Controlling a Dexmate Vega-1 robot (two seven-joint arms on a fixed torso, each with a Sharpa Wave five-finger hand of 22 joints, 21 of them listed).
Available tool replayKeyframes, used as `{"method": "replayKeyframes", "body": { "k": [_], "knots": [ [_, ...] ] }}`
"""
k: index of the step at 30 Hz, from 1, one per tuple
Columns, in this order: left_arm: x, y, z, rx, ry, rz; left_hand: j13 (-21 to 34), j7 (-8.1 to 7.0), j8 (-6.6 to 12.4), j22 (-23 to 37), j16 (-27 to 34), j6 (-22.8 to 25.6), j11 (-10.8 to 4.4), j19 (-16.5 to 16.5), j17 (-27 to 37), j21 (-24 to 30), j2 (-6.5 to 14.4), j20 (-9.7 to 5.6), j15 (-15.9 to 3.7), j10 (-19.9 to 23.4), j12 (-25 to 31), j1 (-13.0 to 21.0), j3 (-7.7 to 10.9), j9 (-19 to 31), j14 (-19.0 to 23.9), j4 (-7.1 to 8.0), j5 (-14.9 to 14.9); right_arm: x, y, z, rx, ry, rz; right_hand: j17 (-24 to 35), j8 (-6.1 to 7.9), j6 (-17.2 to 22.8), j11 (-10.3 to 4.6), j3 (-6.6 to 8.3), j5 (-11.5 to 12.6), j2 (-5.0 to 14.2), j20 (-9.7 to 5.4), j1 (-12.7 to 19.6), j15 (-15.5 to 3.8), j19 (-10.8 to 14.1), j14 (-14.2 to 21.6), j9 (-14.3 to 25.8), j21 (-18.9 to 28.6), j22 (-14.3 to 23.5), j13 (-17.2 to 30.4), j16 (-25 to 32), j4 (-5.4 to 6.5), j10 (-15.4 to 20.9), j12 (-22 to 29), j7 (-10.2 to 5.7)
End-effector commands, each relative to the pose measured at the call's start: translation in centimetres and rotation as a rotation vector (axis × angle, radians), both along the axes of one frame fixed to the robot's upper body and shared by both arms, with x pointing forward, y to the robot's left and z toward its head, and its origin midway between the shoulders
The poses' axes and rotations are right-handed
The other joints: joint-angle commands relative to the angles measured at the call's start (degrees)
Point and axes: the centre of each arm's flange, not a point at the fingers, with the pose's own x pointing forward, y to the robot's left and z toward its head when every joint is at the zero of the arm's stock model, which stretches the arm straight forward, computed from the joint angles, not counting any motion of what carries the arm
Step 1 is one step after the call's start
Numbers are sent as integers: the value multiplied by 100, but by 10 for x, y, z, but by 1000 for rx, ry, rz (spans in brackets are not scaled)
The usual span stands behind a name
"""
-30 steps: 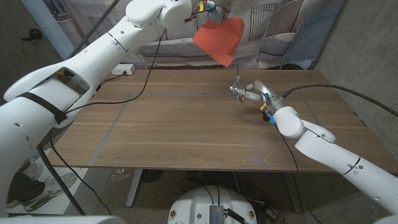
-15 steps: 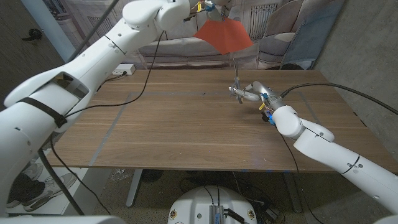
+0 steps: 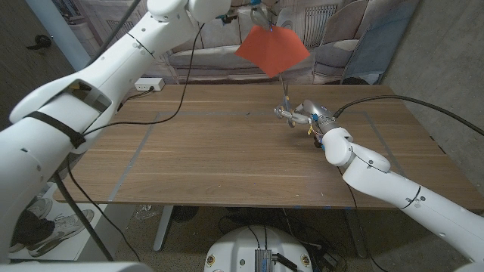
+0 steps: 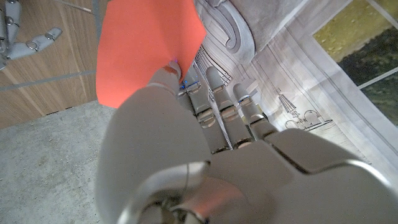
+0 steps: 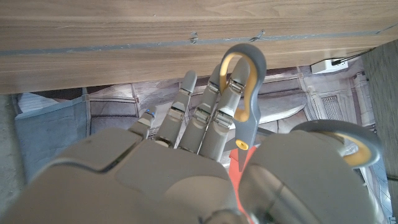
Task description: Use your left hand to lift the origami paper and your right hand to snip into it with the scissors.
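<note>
Over the wooden counter [image 3: 227,143], the left hand [image 3: 255,13] holds the origami paper [image 3: 274,50] aloft at the frame's upper middle, the right hand [image 3: 302,113] grips upright scissors [image 3: 286,97] just beneath, and the snip appears undone.

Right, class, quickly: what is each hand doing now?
Left hand: holding the origami paper up.
Right hand: holding the scissors.
</note>
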Motion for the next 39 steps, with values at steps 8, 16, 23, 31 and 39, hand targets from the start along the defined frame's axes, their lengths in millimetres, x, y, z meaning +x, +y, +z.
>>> {"method": "replayKeyframes", "body": {
  "k": [8,16,23,31,39],
  "knots": [
    [6,2,7,-10,193,-3,34,36,116,36,50,299,-316,-24,52,-23,8,-52,-957,338,-19,45,-41,298,24,1,91,8,7,-3,-64,-23,-127,11,4,-39,6,4,-25,2,11,-72,-930,33,-10,21,51,18,31,46,-52,-1,-12,25],
    [13,6,15,-54,231,-6,37,46,112,38,61,291,-312,-12,75,-20,16,-41,-959,332,-34,60,-49,302,38,1,114,7,9,-3,-44,-47,-98,14,-6,-73,6,6,-28,3,24,-97,-929,48,14,23,61,16,31,61,-65,-23,-21,29],
    [25,7,19,-69,228,28,51,57,104,41,66,268,-311,-3,101,-17,21,-36,-957,330,-42,74,-59,311,44,2,136,0,12,-1,-48,-68,-99,16,-5,-77,17,6,-31,4,32,-120,-928,53,29,25,65,16,31,71,-70,-27,-23,33],
    [30,-3,17,-71,181,5,65,41,114,43,64,289,-311,8,122,-14,24,-32,-955,333,-49,83,-72,323,41,7,158,-2,14,3,-37,-113,-70,19,1,-60,42,7,-34,8,41,-148,-929,68,57,21,74,15,34,85,-74,7,-7,45],
    [36,-18,18,-109,181,-37,56,43,102,45,68,281,-307,5,148,-17,24,-38,-958,342,-68,93,-88,316,44,10,177,-2,15,7,-48,-117,-55,22,17,-27,32,9,-35,12,46,-176,-931,78,74,23,80,14,38,96,-79,35,6,51]
  ]
}}
